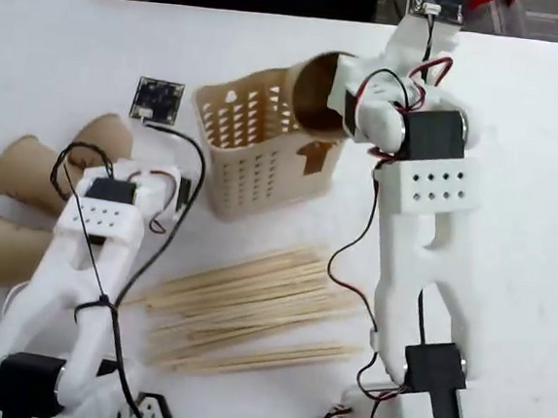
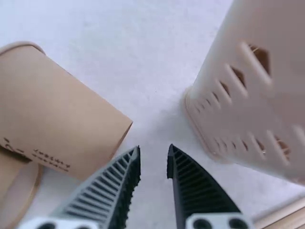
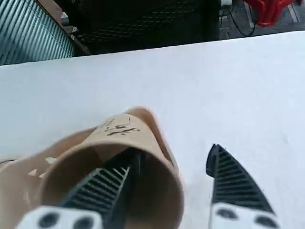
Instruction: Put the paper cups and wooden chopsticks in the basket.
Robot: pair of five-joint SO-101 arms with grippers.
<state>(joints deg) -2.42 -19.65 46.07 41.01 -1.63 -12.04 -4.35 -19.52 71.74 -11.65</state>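
A perforated beige basket (image 1: 263, 169) stands mid-table. My right gripper (image 1: 342, 97) is at the basket's far right corner, open, with a paper cup (image 1: 319, 90) lying tilted over the rim. In the right wrist view one finger sits inside that cup (image 3: 128, 143) and the other stands apart from its wall; gripper (image 3: 175, 151). Three more cups (image 1: 28, 172) lie on their sides at the left. My left gripper (image 2: 153, 150) hovers low between a lying cup (image 2: 57, 124) and the basket (image 2: 248, 95), slightly open and holding nothing. Wooden chopsticks (image 1: 251, 309) lie spread in front of the basket.
A small black circuit board (image 1: 157, 101) with a cable lies left of the basket. Loose cables trail along both arms. Bare white table (image 1: 521, 240) stretches to the right.
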